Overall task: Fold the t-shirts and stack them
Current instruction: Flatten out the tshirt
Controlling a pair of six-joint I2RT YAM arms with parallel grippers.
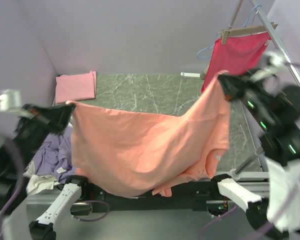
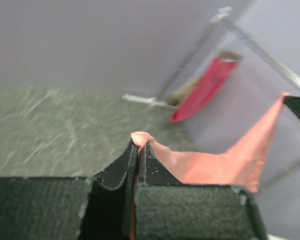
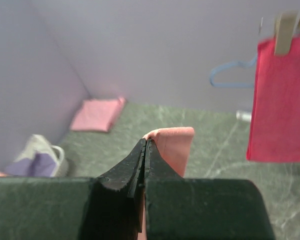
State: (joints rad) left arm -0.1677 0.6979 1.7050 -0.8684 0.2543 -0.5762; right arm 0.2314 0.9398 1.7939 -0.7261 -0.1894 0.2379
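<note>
1. Here, the left gripper (image 2: 138,146) is pinched fully closed on one corner of the salmon-orange t-shirt (image 1: 145,145). A nub of fabric pokes up between its black pads in the left wrist view.
2. The right gripper (image 3: 145,142) is likewise clamped tight on the opposite end of the same garment, with a fold of cloth standing just above its tips.
3. Gripped at two points far apart and lifted well above the table (image 1: 150,92), the shirt hangs as a broad sheet between the arms. Its top edge sags in the middle and its lower part droops toward the near table edge between the arm bases. The spread looks meant to let the fabric's weight pull it flat, ready to be laid down for folding.
4. A light pink shirt (image 1: 76,86) lies folded at the table's far left corner, well apart from the hanging one. It appears to be the start of the stack, parked where it leaves the working surface free.
5. A lavender shirt (image 1: 55,152) and a cream one (image 1: 37,184) lie bunched together off the left side, below the left gripper, seemingly waiting their turn.
6. A crimson cloth (image 1: 237,55) hangs clipped to a wooden hanger (image 1: 250,31) at the far right, just behind the right gripper and apparently no part of the job.
</note>
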